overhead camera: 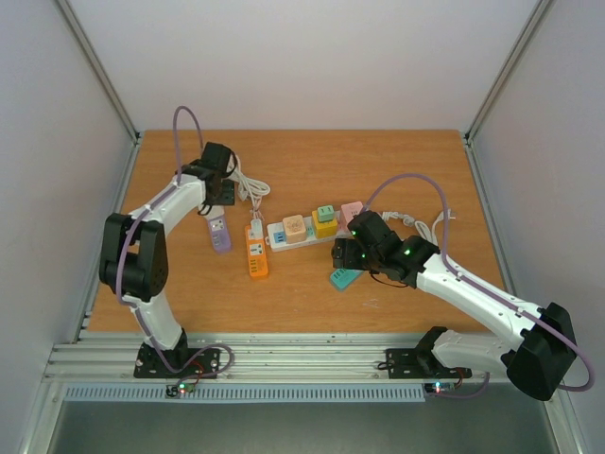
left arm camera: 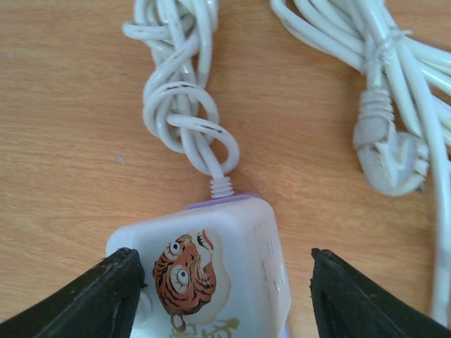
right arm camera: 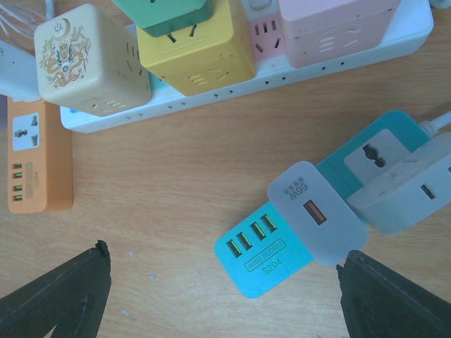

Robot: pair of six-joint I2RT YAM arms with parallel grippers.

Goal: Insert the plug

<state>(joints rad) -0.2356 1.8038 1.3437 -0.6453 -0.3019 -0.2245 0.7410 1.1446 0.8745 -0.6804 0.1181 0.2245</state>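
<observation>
I am reaching my left gripper (overhead camera: 219, 194) out over the left part of the wooden table (overhead camera: 397, 161) and holding its fingers (left arm camera: 91, 299) apart, straddling the end of a small purple-based socket block (left arm camera: 218, 274) with a tiger printed on top. The right finger is standing clear of the block; I cannot tell whether the left one is touching it. The block's knotted white cord (left arm camera: 184, 113) is running away from me, and just to its right the white plug (left arm camera: 391, 158) is lying flat on the table at the end of a bundled white cable (left arm camera: 366, 42), in neither gripper. Further right an orange power strip (overhead camera: 256, 253) is lying beside a long white power strip (right arm camera: 211, 98), which is carrying a cream cube (right arm camera: 84, 63), a yellow cube (right arm camera: 197, 53) with a green cube (right arm camera: 165, 14) on top, and a pink cube (right arm camera: 338, 28). Nearer to me a teal power strip (right arm camera: 282, 246) is lying tilted, with a grey charger (right arm camera: 317, 211) and a white adapter (right arm camera: 409, 190) sitting on it. I am hovering my right gripper (right arm camera: 222, 252) over this teal strip with its fingers (right arm camera: 63, 299) spread wide, gripping nothing.
</observation>
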